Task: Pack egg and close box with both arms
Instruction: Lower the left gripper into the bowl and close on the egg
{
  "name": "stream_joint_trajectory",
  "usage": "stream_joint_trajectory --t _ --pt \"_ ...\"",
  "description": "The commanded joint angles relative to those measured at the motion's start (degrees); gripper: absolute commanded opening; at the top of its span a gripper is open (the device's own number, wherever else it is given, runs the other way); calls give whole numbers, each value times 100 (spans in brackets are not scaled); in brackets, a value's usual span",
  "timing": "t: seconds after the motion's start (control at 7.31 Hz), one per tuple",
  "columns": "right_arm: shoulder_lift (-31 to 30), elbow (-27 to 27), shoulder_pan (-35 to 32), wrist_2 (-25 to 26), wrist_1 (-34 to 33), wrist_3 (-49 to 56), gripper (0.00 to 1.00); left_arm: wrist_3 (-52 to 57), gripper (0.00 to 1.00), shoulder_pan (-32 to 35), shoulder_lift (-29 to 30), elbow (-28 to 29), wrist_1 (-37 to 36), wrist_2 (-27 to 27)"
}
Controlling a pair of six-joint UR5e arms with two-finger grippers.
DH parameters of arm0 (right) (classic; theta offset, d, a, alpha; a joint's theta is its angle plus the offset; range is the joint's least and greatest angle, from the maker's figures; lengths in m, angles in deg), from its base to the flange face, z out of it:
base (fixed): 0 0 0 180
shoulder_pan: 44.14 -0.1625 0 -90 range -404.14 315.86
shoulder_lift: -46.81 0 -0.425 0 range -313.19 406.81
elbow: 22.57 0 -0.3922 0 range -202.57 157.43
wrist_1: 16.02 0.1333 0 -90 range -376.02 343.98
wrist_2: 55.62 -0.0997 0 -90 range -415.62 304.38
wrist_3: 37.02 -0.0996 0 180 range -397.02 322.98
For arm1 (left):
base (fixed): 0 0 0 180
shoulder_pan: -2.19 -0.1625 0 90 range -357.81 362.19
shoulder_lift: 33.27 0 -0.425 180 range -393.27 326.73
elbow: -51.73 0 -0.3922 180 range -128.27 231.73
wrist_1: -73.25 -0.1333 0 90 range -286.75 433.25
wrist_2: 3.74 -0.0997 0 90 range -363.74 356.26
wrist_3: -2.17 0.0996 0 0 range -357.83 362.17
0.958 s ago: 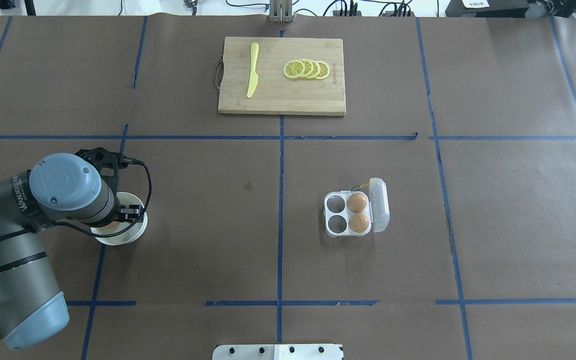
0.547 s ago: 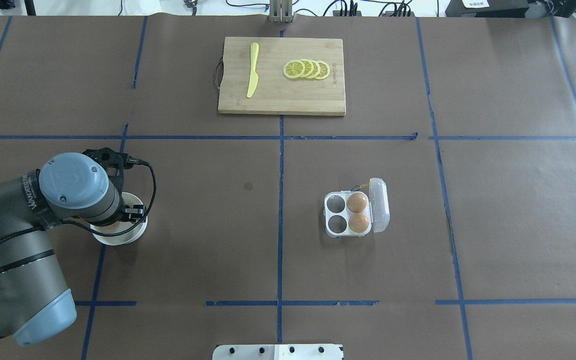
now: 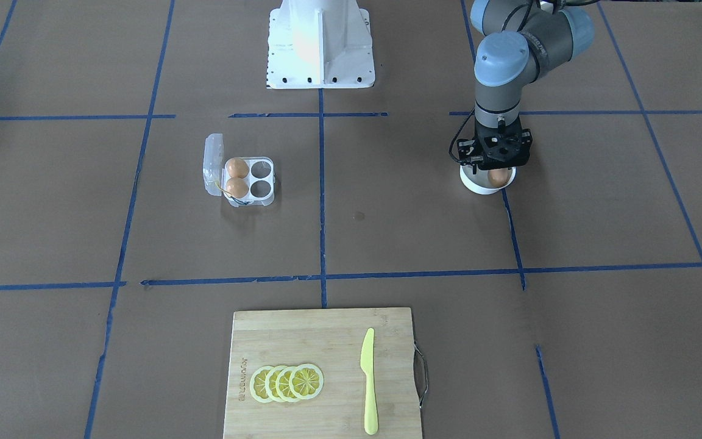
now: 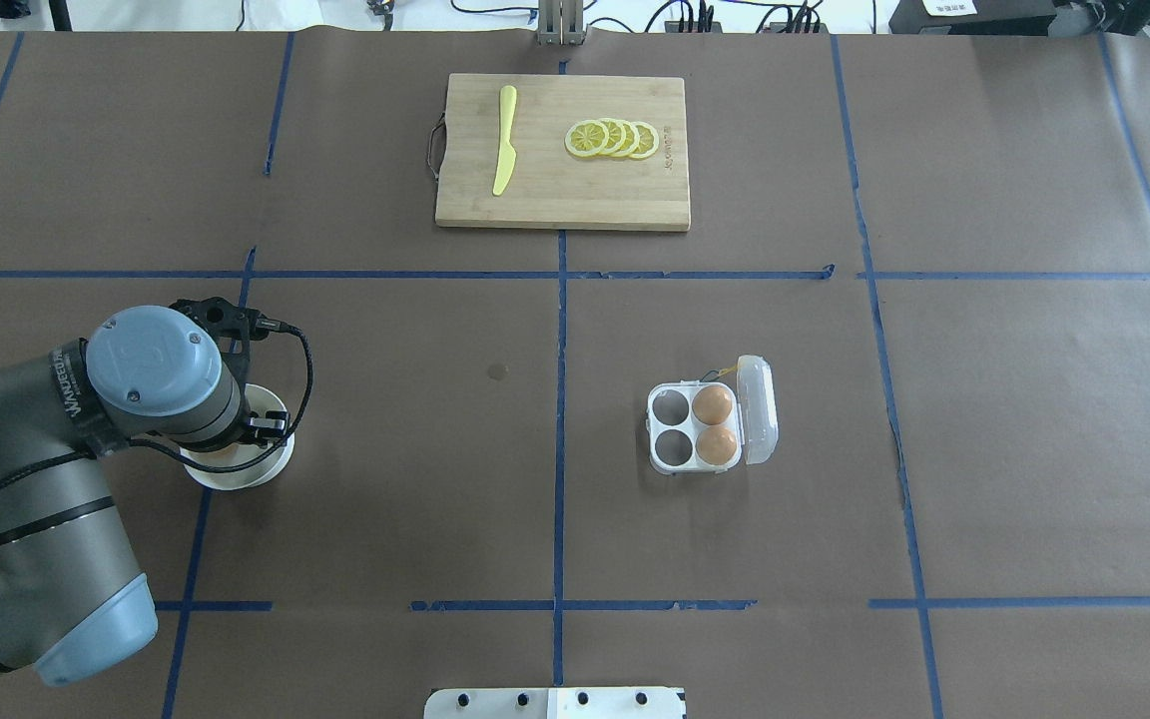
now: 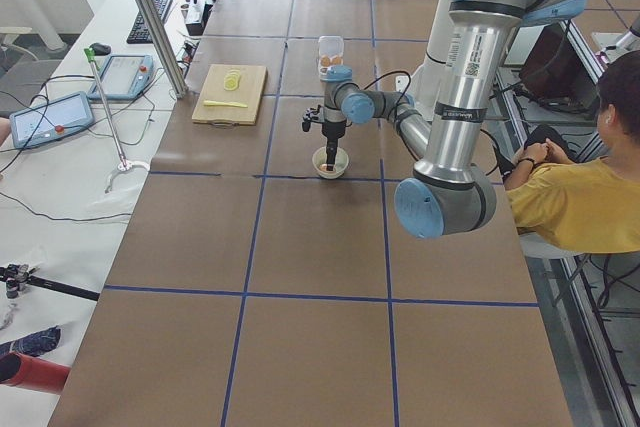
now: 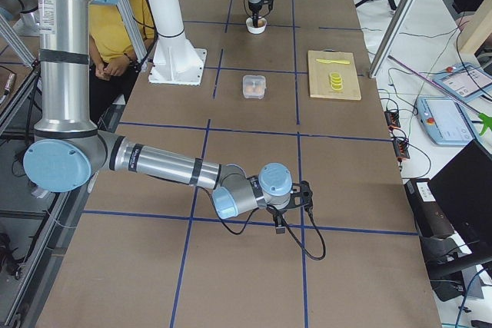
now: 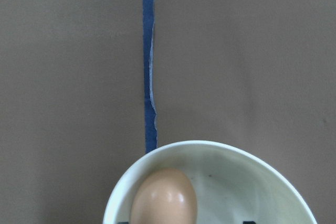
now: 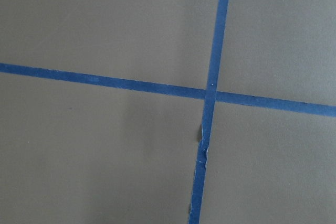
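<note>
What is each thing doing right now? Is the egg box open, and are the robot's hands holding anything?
box: lid open, two other eggs in its cells, two cells empty.
egg: lying in the bowl, not gripped.
bowl: upright, holding that egg.
left gripper: jaws open, over the bowl.
right gripper: low over the table; open or shut, cannot tell.
knife: flat on the cutting board.
lemon slices: overlapping, on it.

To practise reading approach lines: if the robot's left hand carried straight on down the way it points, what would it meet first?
Probably the smooth light-brown egg lying in the round white bowl, right beneath the left hand; how large the gap between them is cannot be judged.
</note>
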Motion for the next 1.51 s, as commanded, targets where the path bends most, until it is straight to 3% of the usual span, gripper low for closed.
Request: stream_joint_trajectory --t 0.0,0.41,0.55,0.68,0.82,0.96,1.37 --pt "0 -3 0 0 7 0 100 46 74 -4 6 21 0 3" --pt "9 14 9 0 7 0 100 125 70 4 6 74 0 3" --pt "9 14 0 0 7 0 100 125 51 4 14 56 0 3" --pt "9 14 0 0 7 0 100 125 26 4 15 48 0 3" --pt "9 14 0 0 7 0 100 116 16 -4 15 74 0 12" --pt "9 14 0 0 7 0 100 125 0 4 15 56 0 12" --pt "17 23 0 0 7 -9 100 125 0 170 6 -311 -79 38"
